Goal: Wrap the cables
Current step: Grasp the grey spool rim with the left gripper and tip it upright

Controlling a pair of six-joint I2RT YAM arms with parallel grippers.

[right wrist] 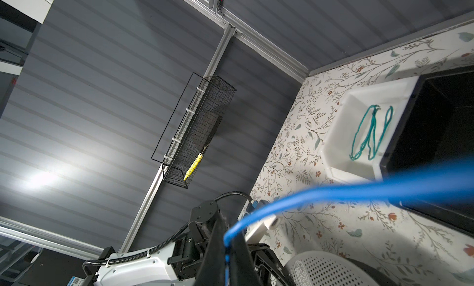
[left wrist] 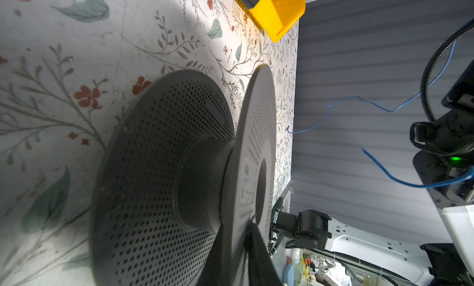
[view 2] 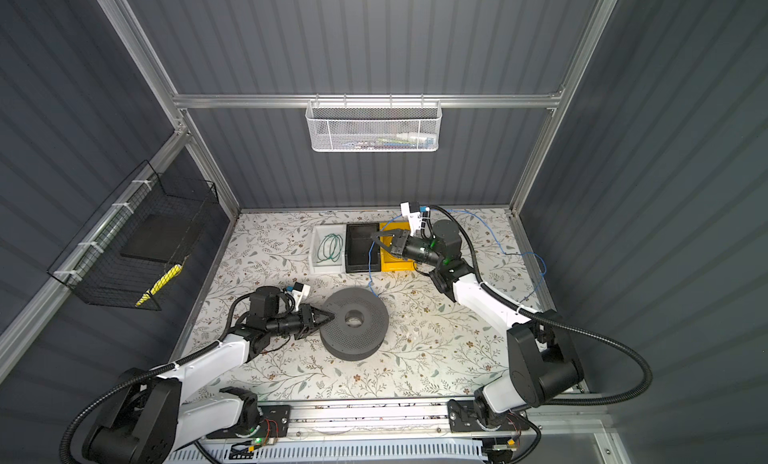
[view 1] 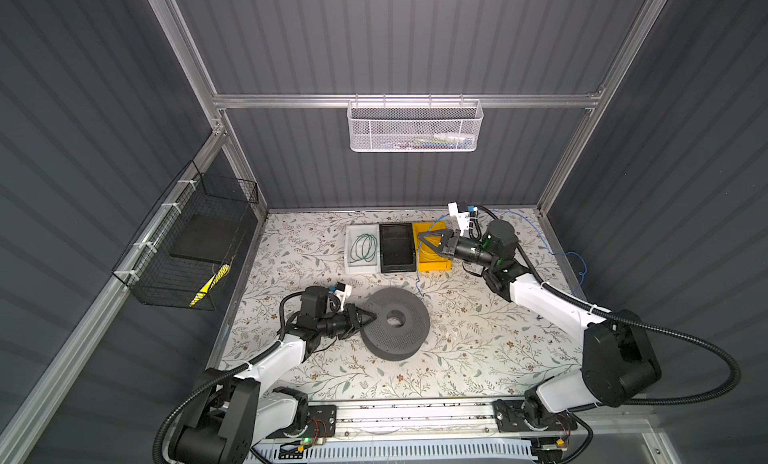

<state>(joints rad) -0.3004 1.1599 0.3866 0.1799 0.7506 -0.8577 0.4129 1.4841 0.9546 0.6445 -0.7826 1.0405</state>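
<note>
Plainly a matter of down and leftward: from the right gripper (view 1: 421,236), pinched shut on the thin bright-blue wire (right wrist: 333,192) above the yellow plastic bin (view 1: 432,267) by the table's (view 1: 478,358) far edge, to the dark-grey perforated plastic spool (view 1: 415,331) mid-table. Short end dangling toward the spool, long tail off along the right edge. Nearer to the spool, the left gripper (view 1: 373,316), forearm low and level, clamped on the upper flange rim. Right forearm raised, wrist pointing left.

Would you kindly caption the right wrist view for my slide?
Right tool shut on the blue wire; green cable in white bin.
</note>
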